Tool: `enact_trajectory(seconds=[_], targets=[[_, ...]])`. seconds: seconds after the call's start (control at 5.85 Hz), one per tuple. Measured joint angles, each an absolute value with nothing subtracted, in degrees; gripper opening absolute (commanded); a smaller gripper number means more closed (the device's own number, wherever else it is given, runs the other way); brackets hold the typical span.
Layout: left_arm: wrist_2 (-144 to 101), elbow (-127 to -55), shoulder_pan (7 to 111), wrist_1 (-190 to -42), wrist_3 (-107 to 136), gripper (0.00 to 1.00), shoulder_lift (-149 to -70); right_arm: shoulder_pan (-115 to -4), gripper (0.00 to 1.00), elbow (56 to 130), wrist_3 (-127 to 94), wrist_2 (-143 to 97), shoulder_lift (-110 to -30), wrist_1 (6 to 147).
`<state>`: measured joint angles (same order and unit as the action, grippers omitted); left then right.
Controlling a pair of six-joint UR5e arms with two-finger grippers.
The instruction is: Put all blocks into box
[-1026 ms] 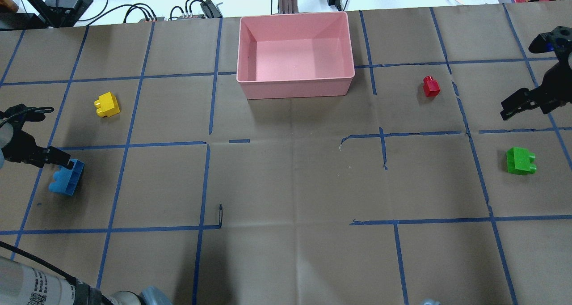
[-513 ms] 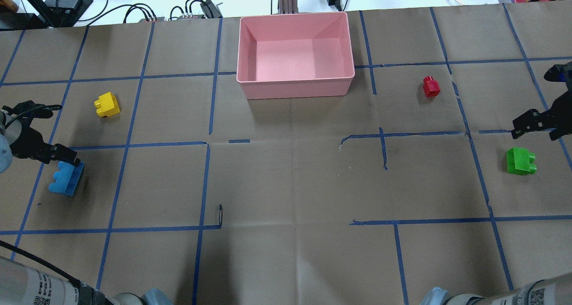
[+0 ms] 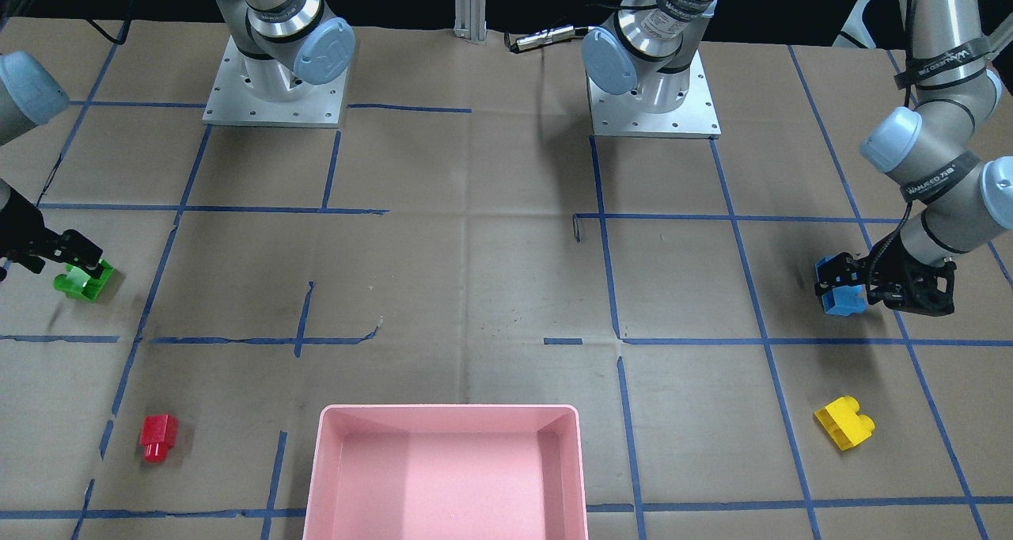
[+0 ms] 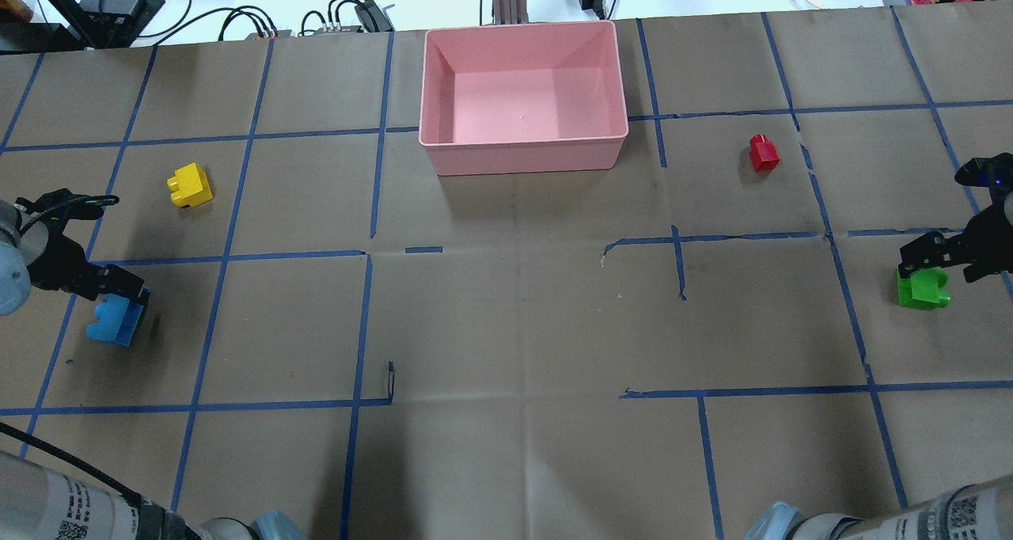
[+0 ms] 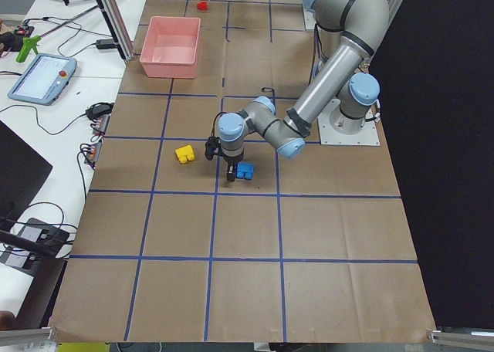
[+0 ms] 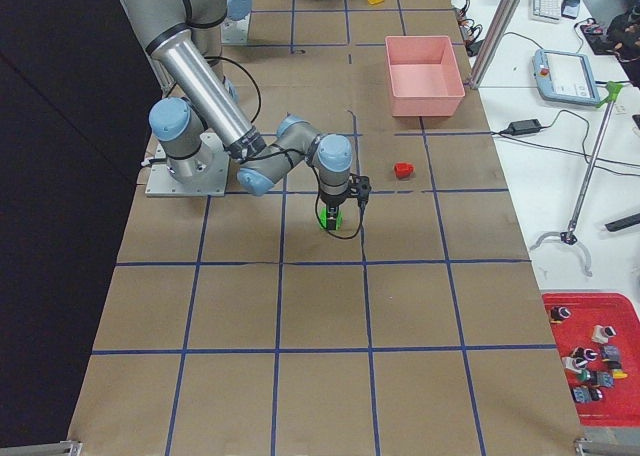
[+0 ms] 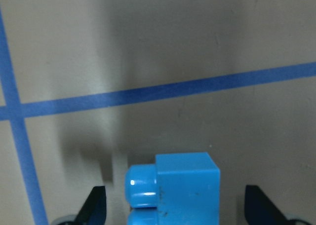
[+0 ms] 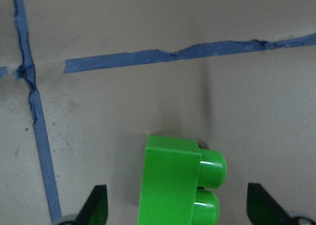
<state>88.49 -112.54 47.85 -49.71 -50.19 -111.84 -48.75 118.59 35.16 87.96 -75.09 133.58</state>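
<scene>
All four bricks lie apart on the worktop (image 4: 506, 326) and the pink box (image 4: 522, 156), at the far middle edge, holds nothing, so the task is at its first pick. The two arms appear to split the work by side, each going to the brick that lies outermost on its own half.

The left fingers (image 7: 96, 205) are spread wide with the light blue brick (image 7: 173, 190) between them, touching neither side. The right fingers (image 8: 96, 207) are likewise released, parted around the green brick (image 8: 173, 180). Neither grasps anything yet. How far down the tips sit beside the bricks I cannot tell.

The yellow brick (image 4: 190, 185) rests on the left, farther away than the blue one. The red brick (image 4: 764, 153) rests on the right, near the box and well apart from the green one.

The left arm (image 5: 320, 89) stretches out low from its base, its wrist bent so the fingers point straight down. The right arm (image 6: 205, 91) mirrors that pose at the opposite end.
</scene>
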Motion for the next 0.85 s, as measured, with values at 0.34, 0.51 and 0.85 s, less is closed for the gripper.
enact_trajectory(seconds=[0.34,0.51,0.85], targets=[[88.4,-113.0,47.7,-49.1,-50.1,0.61,-111.9,-48.5,0.99,119.0,35.2,88.9,-74.9,133.8],[88.3,-112.9,47.7,-48.7,-50.3,0.43,-111.9,-48.1,0.99,119.2,35.2,89.2,-74.6,133.8],[88.3,-112.5,47.7,-48.4,-50.5,0.18,-111.8,-47.9,0.99,119.5,35.2,89.3,-73.6,133.9]])
